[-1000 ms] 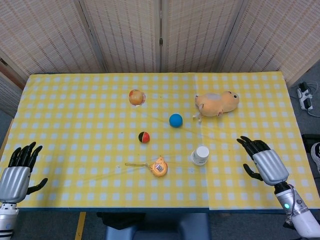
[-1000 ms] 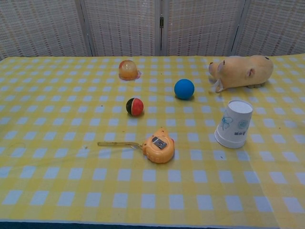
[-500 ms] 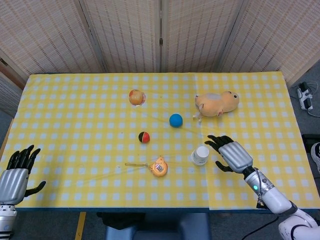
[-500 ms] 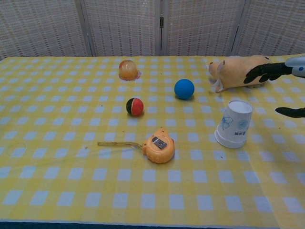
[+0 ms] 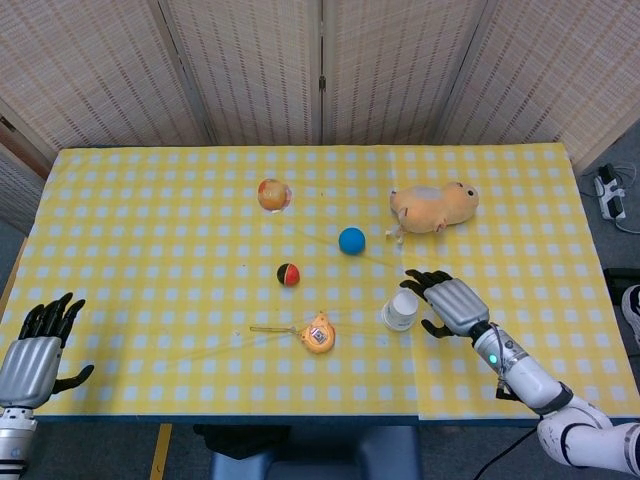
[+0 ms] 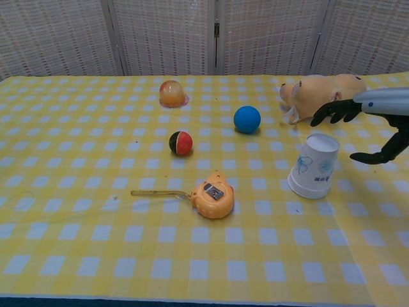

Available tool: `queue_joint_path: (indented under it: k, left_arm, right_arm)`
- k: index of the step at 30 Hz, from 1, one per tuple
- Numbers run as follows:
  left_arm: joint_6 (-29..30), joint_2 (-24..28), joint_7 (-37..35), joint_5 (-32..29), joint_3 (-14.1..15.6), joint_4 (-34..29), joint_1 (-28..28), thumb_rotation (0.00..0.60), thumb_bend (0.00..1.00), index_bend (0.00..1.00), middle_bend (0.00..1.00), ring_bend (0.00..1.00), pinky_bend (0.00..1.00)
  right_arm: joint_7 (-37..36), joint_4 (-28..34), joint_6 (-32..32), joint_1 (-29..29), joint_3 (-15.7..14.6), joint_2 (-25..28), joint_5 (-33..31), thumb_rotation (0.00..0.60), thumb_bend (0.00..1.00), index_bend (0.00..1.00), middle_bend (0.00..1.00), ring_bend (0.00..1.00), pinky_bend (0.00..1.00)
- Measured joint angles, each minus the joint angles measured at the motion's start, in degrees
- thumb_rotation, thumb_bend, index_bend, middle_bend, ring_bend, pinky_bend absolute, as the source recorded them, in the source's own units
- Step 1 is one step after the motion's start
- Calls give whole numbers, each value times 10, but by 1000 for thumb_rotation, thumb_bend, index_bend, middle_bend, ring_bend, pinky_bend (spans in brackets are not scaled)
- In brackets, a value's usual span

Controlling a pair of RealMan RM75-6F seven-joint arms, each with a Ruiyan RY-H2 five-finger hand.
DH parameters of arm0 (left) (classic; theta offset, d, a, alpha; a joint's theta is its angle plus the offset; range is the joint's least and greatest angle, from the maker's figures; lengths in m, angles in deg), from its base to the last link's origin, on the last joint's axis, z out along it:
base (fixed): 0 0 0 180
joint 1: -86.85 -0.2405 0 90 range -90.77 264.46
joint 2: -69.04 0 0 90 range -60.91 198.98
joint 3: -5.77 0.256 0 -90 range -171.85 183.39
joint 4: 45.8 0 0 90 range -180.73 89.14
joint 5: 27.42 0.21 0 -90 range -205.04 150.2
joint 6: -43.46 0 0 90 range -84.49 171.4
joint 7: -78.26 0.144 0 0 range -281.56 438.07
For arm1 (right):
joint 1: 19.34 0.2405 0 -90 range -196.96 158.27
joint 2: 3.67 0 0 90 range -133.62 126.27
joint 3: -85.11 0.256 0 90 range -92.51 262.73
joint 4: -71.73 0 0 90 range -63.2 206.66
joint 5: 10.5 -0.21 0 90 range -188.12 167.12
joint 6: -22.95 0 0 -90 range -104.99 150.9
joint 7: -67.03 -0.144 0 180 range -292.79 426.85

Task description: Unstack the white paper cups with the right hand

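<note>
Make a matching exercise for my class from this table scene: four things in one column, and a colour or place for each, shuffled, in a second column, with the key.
Things:
1. ball
2. tape measure
3. paper cups
4. plush toy

Descriptions:
A. white, upside down beside the right hand
B. tan, lying towards the far right
C. plain blue
D. orange, nearest the front edge

Pairs: 1-C, 2-D, 3-A, 4-B
</note>
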Motion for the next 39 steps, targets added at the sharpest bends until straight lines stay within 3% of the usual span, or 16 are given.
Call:
queue_joint_path:
  k: [21, 39]
  left_arm:
    - [-14, 5, -3, -17, 0, -3, 4, 600, 252, 0, 0, 0, 0]
    - [-18, 5, -5, -22, 2, -3, 5, 600, 251, 0, 0, 0, 0]
  right_arm:
    - [-3, -20, -41, 55, -4, -18, -47, 600, 446, 253, 94, 137, 134]
    - [-8, -9, -12, 56, -14, -10, -44, 600, 445, 395, 139, 166, 134]
